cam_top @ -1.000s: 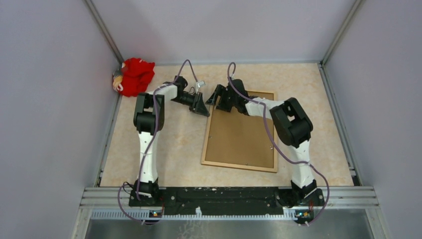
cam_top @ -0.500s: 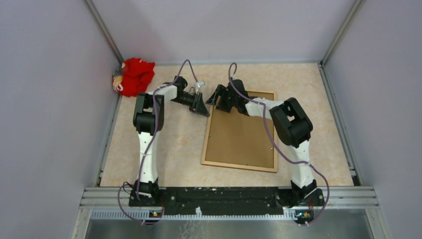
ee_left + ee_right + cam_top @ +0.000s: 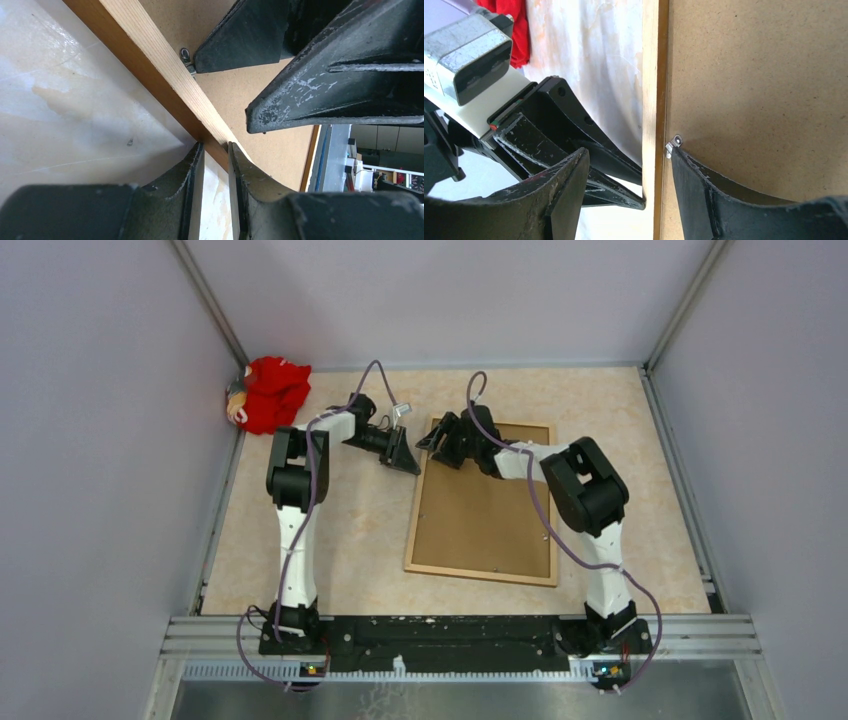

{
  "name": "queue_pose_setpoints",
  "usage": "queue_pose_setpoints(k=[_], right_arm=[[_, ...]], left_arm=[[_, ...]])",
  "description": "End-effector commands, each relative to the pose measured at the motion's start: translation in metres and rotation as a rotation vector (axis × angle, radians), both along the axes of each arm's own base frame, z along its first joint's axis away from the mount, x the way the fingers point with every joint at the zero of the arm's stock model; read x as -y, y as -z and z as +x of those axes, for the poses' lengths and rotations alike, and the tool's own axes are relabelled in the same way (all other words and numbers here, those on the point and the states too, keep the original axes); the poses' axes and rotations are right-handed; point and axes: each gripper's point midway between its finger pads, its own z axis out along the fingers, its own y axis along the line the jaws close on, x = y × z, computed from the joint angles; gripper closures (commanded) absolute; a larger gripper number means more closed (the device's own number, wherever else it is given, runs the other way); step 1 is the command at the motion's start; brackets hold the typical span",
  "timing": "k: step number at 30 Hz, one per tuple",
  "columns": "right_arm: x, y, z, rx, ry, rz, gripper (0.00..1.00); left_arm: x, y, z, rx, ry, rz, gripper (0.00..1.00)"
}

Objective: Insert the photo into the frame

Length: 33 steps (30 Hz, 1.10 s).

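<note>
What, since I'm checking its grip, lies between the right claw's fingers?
The frame's wooden rail and the left claw's tip, in the right wrist view.

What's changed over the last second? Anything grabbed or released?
The right pincer turned slightly over the frame, uncovering its far left corner; its jaws are open astride the left moulding. Nothing was newly gripped or released. The left pincer stays braced against the frame's left edge; frame, backing board and red cloth haven't moved.
</note>
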Motion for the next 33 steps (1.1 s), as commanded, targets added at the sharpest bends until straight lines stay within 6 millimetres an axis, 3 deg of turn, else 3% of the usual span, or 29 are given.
queue_pose_setpoints(k=[1, 10, 14, 33], right_arm=[[-0.008, 0.01, -0.002, -0.015, 0.032, 0.046, 0.39], [0.015, -0.008, -0.016, 0.011, 0.055, -0.005, 0.35], [0.012, -0.004, -0.021, -0.002, 0.041, -0.001, 0.35], [-0.012, 0.012, -0.008, -0.049, 0.022, 0.033, 0.35]], left_arm=[[-0.007, 0.016, -0.009, 0.009, 0.008, 0.095, 0.71], [-0.012, 0.017, -0.009, 0.013, 0.005, 0.102, 0.71], [-0.012, 0.016, -0.01, 0.009, 0.003, 0.1, 0.71], [-0.012, 0.016, -0.01, 0.007, -0.001, 0.094, 0.71]])
